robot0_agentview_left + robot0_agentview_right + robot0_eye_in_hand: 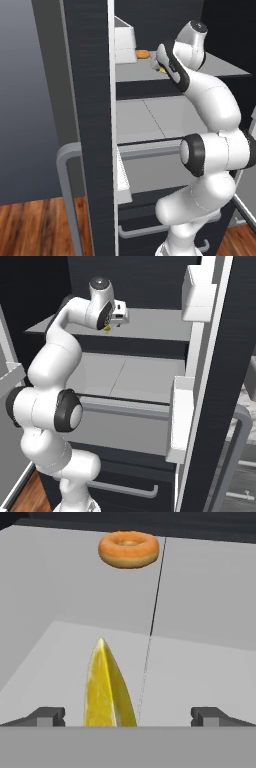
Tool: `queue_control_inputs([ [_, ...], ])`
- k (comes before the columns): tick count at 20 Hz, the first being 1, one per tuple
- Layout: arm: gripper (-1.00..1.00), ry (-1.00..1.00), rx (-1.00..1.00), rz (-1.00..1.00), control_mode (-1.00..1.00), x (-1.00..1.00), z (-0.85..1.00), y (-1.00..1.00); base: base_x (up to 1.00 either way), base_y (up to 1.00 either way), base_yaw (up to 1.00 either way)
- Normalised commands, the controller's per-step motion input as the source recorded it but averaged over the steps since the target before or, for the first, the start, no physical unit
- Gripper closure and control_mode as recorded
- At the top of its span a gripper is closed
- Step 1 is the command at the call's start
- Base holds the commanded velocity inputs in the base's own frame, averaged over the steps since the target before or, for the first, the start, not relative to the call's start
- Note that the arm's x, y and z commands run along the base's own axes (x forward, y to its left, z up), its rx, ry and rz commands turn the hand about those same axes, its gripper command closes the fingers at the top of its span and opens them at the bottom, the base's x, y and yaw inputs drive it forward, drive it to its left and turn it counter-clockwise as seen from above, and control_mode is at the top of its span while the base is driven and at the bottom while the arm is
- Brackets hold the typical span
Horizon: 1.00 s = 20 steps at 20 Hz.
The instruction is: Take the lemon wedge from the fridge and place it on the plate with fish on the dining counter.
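Observation:
The fridge (90, 100) stands open, and my arm reaches onto its upper grey shelf (150, 323). The lemon wedge (107, 687), a small bright yellow piece standing on edge, lies on that shelf between my two finger tips. A sliver of the wedge (106, 327) peeks out under the hand, and a yellow speck (162, 70) of it shows beside the wrist. My gripper (128, 717) is open, with its fingers (50, 716) set wide on either side of the wedge and not touching it. The plate with fish and the dining counter are out of view.
An orange ring-shaped donut (129, 549) lies farther back on the same shelf, next to a white bin (124, 42). White door bins (181, 416) hang on the open right door. A lower shelf (150, 117) and drawers with grey handles (125, 488) sit below.

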Motion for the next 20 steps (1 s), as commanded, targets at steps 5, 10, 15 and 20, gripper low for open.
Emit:
queue_control_inputs([
  [5,1.00,0.00,0.00,0.00,-1.00,0.00,-0.22,0.00,0.00,0.00,0.00],
  [10,1.00,0.00,0.00,0.00,-1.00,0.00,0.00,0.00,0.00,0.00,0.00],
  [15,1.00,0.00,0.00,0.00,-1.00,0.00,0.00,0.00,0.00,0.00,0.00],
  [20,1.00,-0.15,0.00,0.00,-1.00,-0.70,0.10,0.00,0.00,0.00,0.00],
])
